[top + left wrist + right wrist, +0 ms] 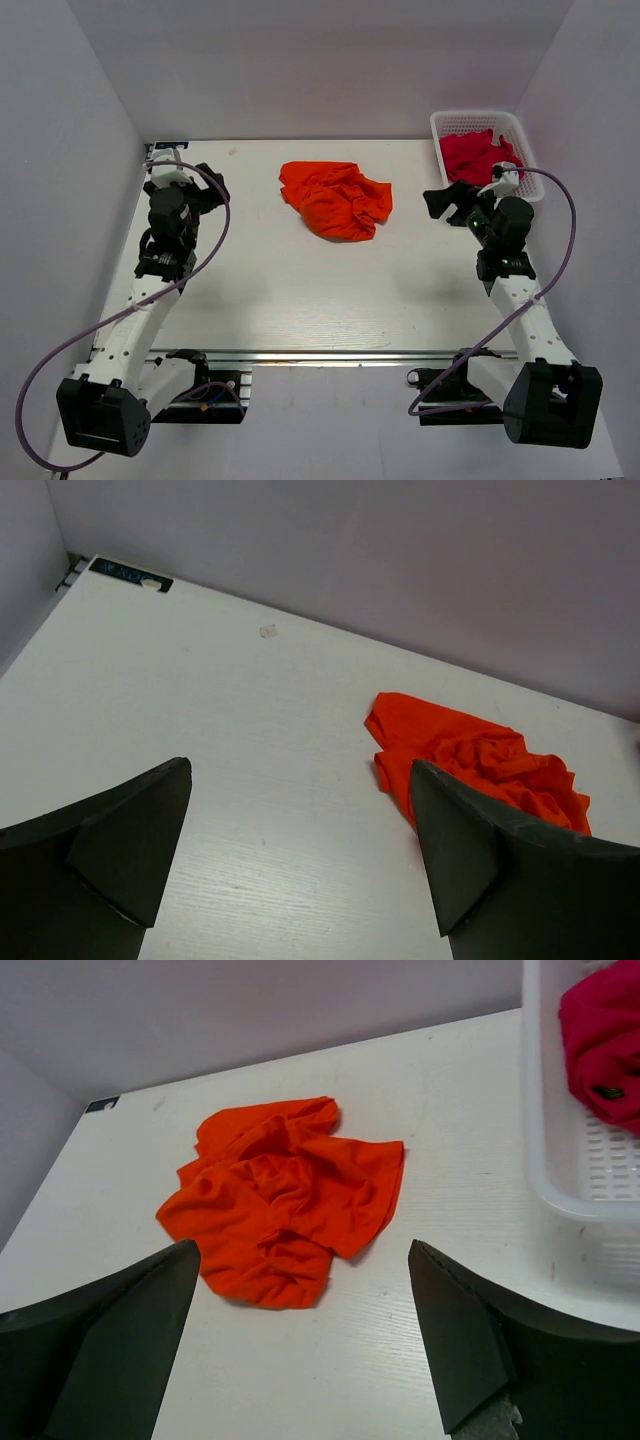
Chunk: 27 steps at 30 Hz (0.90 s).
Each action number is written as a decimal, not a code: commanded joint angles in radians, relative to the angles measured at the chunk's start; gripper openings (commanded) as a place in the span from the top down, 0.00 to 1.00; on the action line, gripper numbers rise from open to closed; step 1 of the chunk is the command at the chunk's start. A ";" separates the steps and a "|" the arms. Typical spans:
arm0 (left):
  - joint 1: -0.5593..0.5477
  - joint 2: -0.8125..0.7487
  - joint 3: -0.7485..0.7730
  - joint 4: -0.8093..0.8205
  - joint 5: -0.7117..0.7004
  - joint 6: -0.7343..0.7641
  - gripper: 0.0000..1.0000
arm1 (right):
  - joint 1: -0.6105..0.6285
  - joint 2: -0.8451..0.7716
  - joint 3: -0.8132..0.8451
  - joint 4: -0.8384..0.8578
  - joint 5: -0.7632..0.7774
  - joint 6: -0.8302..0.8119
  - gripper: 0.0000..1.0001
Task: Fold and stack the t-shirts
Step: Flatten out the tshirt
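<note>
Toward the far middle of the white table (300,290) lies the crumpled bright orange-red fabric t-shirt (335,200), with crimson-pink t-shirts (475,155) heaped in the far-right white plastic lattice basket (475,115), so the left gripper (208,190) and right gripper (447,200), both spread wide and empty, would do best to pinch opposite hems and draw it flat.

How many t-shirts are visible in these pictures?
2: an orange t-shirt crumpled at centre, and crimson fabric in the white basket at far right, which may hide more shirts.
</note>
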 commanded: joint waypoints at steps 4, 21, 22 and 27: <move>0.005 0.026 0.001 -0.095 -0.032 -0.077 0.00 | 0.004 -0.033 0.008 -0.004 -0.152 -0.048 0.10; -0.059 0.848 0.453 -0.044 0.817 0.094 0.00 | 0.246 0.575 0.502 -0.315 -0.011 -0.338 0.10; -0.087 0.879 0.499 -0.044 0.818 0.094 0.00 | 0.260 0.662 0.555 -0.312 0.000 -0.325 0.10; -0.164 1.029 0.657 -0.147 0.718 0.173 0.00 | 0.286 0.853 0.769 -0.405 0.132 -0.297 0.10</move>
